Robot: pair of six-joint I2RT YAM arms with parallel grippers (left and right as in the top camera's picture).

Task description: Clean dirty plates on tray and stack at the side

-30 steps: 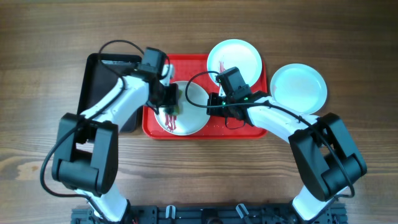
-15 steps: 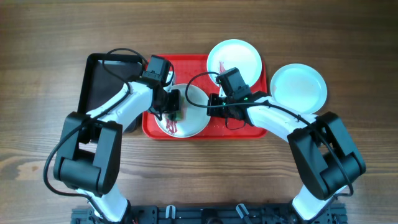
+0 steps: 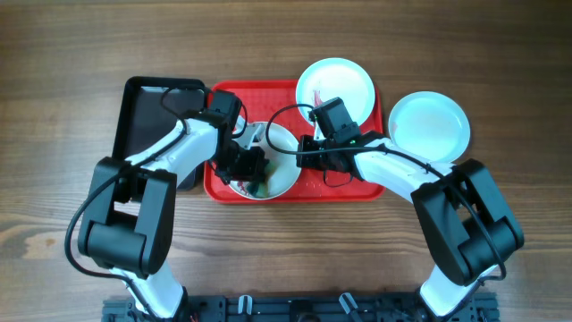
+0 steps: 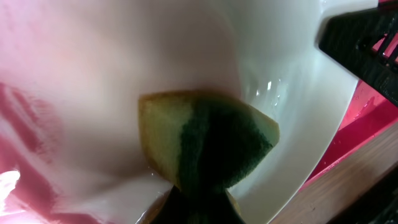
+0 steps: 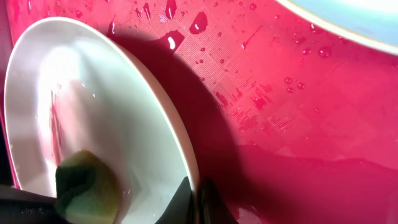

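A pale plate (image 3: pixel 281 143) lies on the left half of the red tray (image 3: pixel 359 177). My left gripper (image 3: pixel 254 175) is shut on a yellow-green sponge (image 4: pixel 208 140) that presses into this plate's bowl (image 4: pixel 283 68), where faint red smears remain. My right gripper (image 3: pixel 301 148) is shut on the plate's right rim (image 5: pixel 186 149), one finger inside and one outside. A second plate (image 3: pixel 336 85) with a red streak sits at the tray's far edge. A clean mint-blue plate (image 3: pixel 429 125) rests on the table to the right of the tray.
A black tray (image 3: pixel 147 116) lies to the left of the red one, partly under my left arm. Water drops dot the red tray floor (image 5: pixel 298 124). The wooden table (image 3: pixel 295 259) surrounds both trays.
My left gripper has dragged the sponge from the plate's far left side toward its near edge. The dark red streaks there have thinned. The right gripper and the other plates have not moved.
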